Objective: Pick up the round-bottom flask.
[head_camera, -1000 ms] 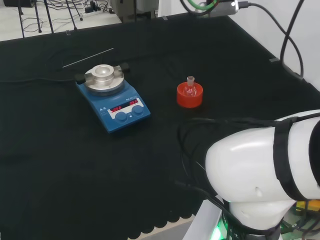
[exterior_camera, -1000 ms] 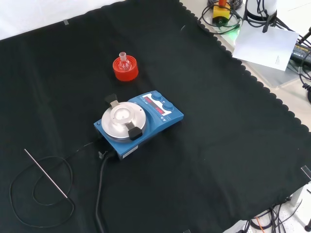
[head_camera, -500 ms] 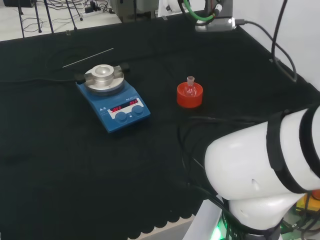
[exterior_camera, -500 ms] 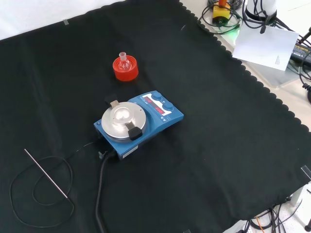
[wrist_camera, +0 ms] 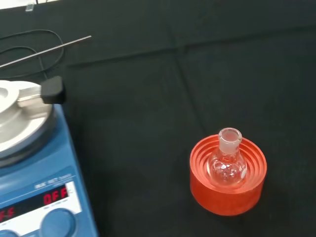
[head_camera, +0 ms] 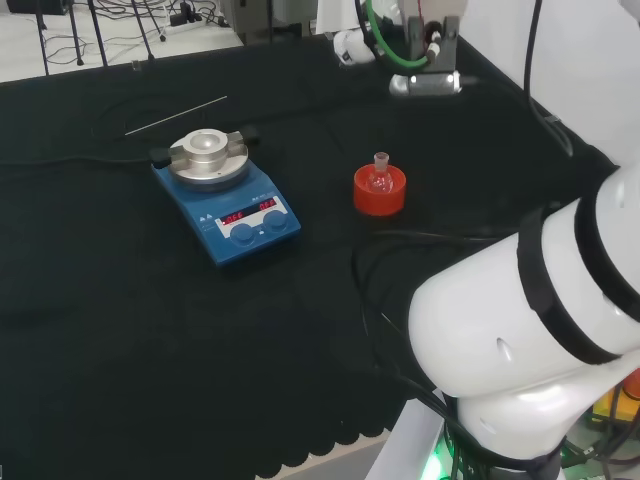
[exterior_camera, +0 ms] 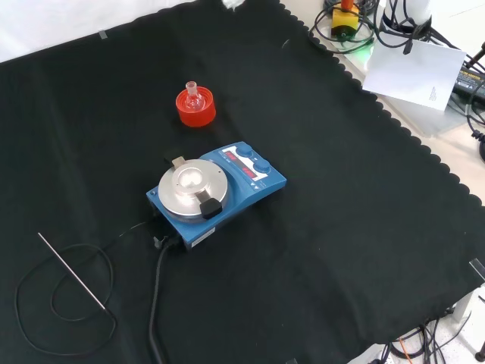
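Clear glass forms the round-bottom flask (head_camera: 380,177), seated upright in a red ribbed stand (head_camera: 380,192), nearer than the hand (head_camera: 352,46), whose finger state cannot be told. In the wrist view, its short neck is seen open.

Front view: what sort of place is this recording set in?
Probably a lab bench set up for robot trials: a small round-bottom flask sits upright in a red ribbed stand, a blue hotplate stirrer stands nearby, and a thin metal probe on a cable lies on the black cloth.
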